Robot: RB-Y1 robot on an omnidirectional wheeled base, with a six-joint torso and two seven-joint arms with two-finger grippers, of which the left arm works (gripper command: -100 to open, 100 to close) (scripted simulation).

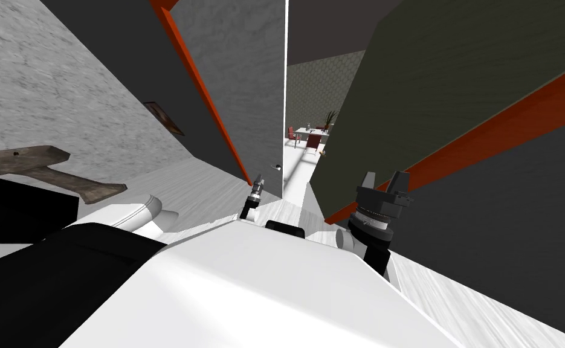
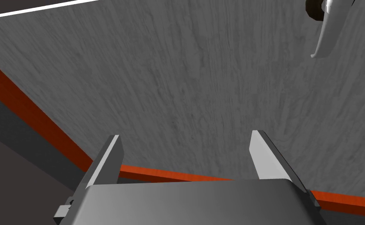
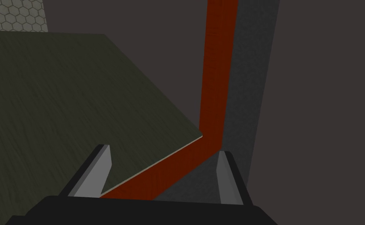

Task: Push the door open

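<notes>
A grey door (image 1: 238,78) stands ajar ahead of me, set in an orange-red frame (image 1: 202,90), with its white edge (image 1: 286,90) toward the gap. Its small silver lever handle (image 1: 278,167) sits low near that edge. My left gripper (image 1: 258,180) is just short of the door face, below the handle. In the left wrist view its fingers (image 2: 111,156) stand open before the grey door face (image 2: 197,86), and the lever handle (image 2: 328,31) lies off to one side. My right gripper (image 1: 385,180) is open, pointing at a dark olive panel (image 1: 444,90).
Through the gap I see a bright room with a white table and red chairs (image 1: 308,136). The olive panel (image 3: 60,97) has an orange-red strip (image 3: 216,78) along its edge. A white fixture (image 1: 145,211) and a brown wooden piece (image 1: 45,169) lie at my left.
</notes>
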